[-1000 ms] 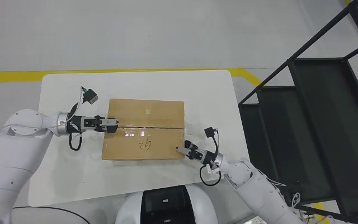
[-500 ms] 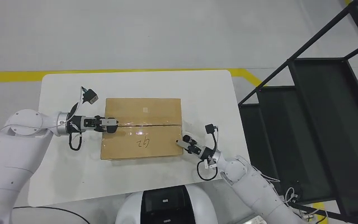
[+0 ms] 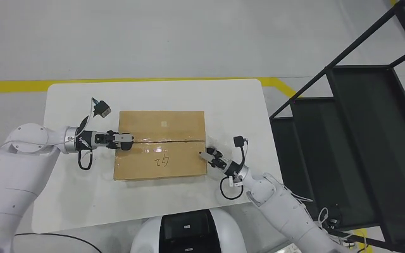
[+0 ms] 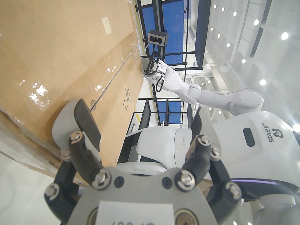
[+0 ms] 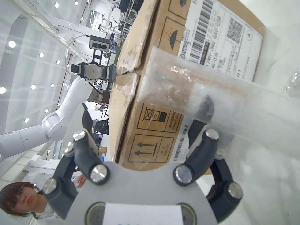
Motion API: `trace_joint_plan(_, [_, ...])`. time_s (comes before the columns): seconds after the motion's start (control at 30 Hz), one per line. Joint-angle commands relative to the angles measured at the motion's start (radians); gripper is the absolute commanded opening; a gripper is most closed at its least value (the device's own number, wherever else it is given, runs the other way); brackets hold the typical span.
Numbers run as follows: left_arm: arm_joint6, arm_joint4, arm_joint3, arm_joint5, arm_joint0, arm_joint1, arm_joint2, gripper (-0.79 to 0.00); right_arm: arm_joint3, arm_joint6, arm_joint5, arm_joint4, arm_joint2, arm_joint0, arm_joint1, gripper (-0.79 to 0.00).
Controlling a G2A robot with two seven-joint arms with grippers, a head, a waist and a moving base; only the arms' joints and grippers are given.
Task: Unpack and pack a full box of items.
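The box (image 3: pixel 161 144) sits on the bench (image 3: pixel 76 190). The left fingers (image 4: pixel 84 122) are wide open, with one pad touching the box top. The right fingers (image 5: pixel 198 129) are spread apart and hold nothing, at the box's end. Cloudy tape (image 5: pixel 187 83) hides one tip.

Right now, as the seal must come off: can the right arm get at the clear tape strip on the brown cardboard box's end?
Probably yes. The right gripper sits open at that end of the brown cardboard box, and the clear tape strip lies against it, nothing between.
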Motion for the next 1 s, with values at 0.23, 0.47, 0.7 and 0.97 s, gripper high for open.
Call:
trace_joint_plan(0.23, [0.000, 0.000, 0.000, 0.000, 0.000, 0.000, 0.000, 0.000, -0.032, -0.117, -0.046, -0.086, 0.047, -0.048, 0.002, 0.000])
trace_joint_plan(0.47, [0.000, 0.000, 0.000, 0.000, 0.000, 0.000, 0.000, 0.000, -0.042, -0.128, -0.045, -0.092, 0.061, -0.043, -0.001, 0.000])
trace_joint_plan(0.7, [0.000, 0.000, 0.000, 0.000, 0.000, 0.000, 0.000, 0.000, -0.028, -0.160, -0.059, -0.104, 0.061, -0.016, -0.010, 0.000])
trace_joint_plan(0.97, [0.000, 0.000, 0.000, 0.000, 0.000, 0.000, 0.000, 0.000, -0.041, -0.246, -0.081, -0.153, 0.100, -0.048, -0.011, 0.000])
